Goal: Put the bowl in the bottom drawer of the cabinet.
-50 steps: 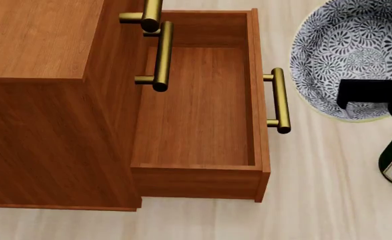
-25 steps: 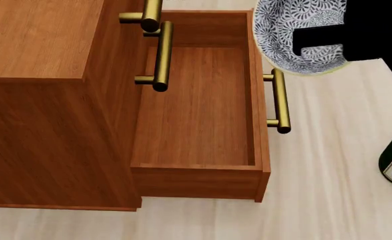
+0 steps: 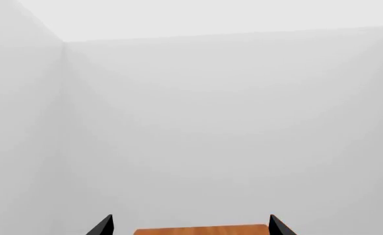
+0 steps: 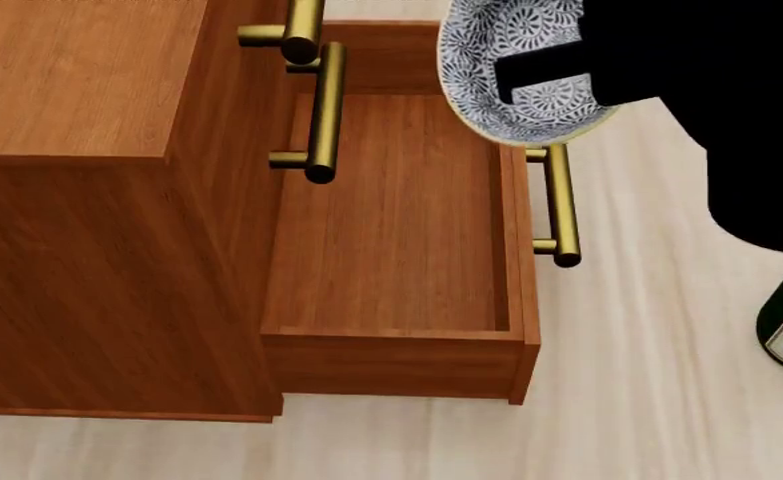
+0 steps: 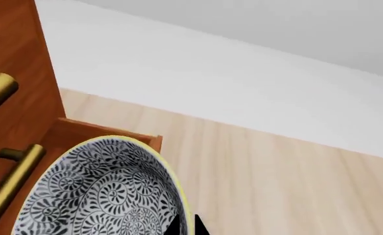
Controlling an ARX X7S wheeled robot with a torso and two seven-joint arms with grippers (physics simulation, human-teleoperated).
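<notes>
Gripping the bowl (image 4: pixel 518 70) by its rim, the right pincer (image 4: pixel 551 78) holds it over the open drawer's (image 4: pixel 391 240) far front corner, the cavity lying leftward and nearer; left pincer (image 3: pixel 188 227) apart, idle

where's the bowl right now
In the head view the bowl is held up by the right gripper at the far right corner of the open bottom drawer, overlapping its front panel just above the brass handle.
</notes>
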